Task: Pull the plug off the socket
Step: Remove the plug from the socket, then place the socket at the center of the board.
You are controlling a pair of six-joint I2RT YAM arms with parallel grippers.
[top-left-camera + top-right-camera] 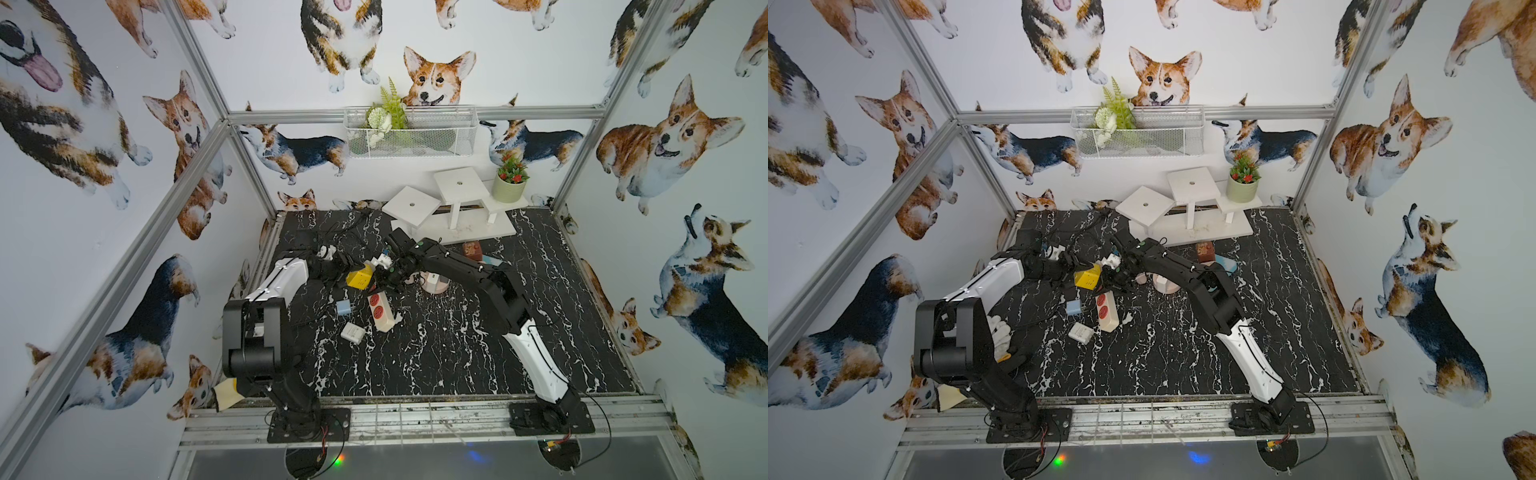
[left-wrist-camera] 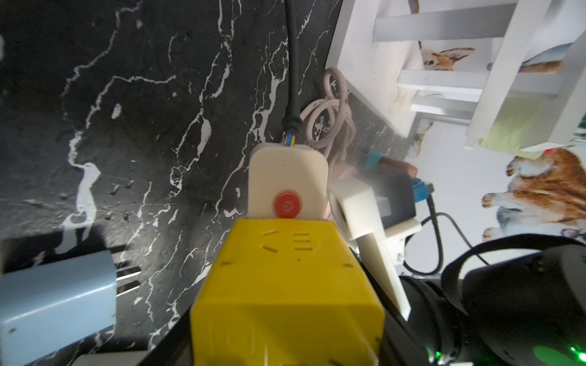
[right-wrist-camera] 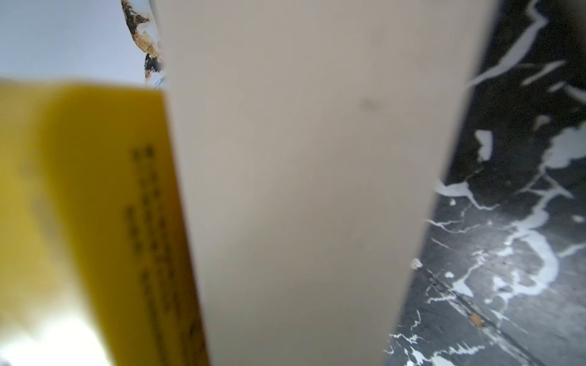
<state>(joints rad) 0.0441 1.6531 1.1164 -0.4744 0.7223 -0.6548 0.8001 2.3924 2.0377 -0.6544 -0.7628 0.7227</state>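
**Item:** yellow plug (image 1: pixel 360 277), cube-shaped, set against the face of the cream power strip (image 1: pixel 381 311), just beside the strip's red button (image 2: pixel 287 204). Whether its pins are still seated cannot be told.
**Location:** bench (image 1: pixel 457 353), a little toward 9–10 o'clock from centre.
**Left gripper** (image 1: pixel 348 270): reaches in from 9 o'clock, about half open, clamped on the yellow plug. Its fingers are hidden in the wrist view.
**Right gripper** (image 1: pixel 383 286): at 3 o'clock of the plug, drawn tight on the power strip.
**Also on bench:** blue adapter (image 1: pixel 344 308) at 7 o'clock of the plug, and white adapter (image 1: pixel 352 332) at 6 o'clock, farther off. Both lie loose.
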